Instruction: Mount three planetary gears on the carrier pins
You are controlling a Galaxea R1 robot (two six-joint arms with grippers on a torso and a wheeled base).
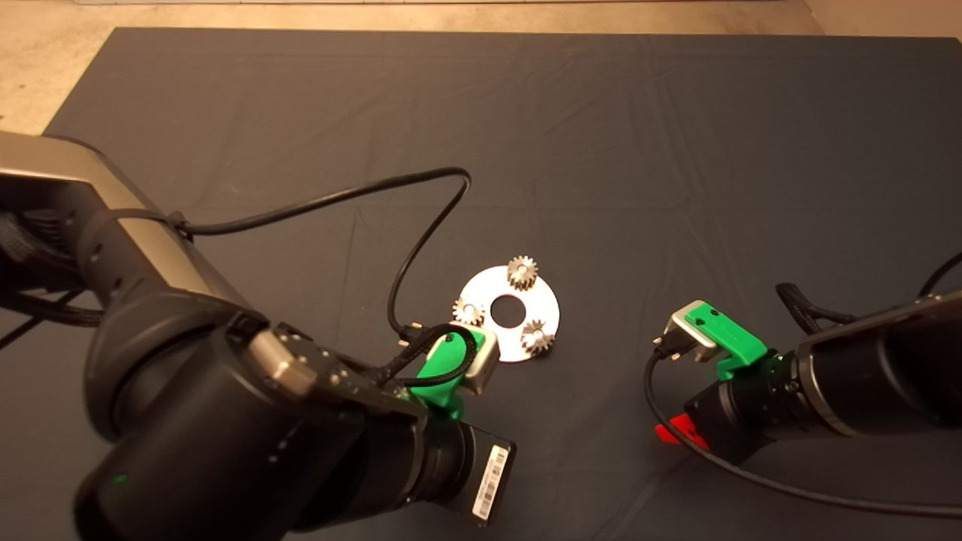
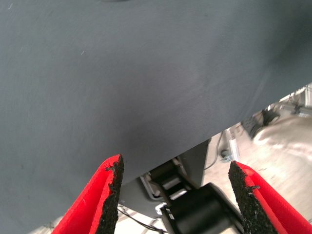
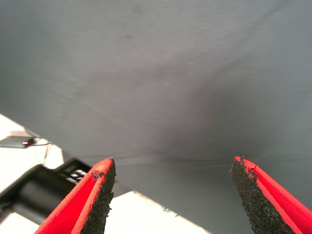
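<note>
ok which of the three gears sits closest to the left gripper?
The gear at the disc's left edge, next to the left gripper's green camera mount in the head view. The far-edge gear and the right-hand gear lie further away across the disc.

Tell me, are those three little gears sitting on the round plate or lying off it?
On it. The head view shows all three planetary gears spaced around the silver plate, none on the mat.
</note>
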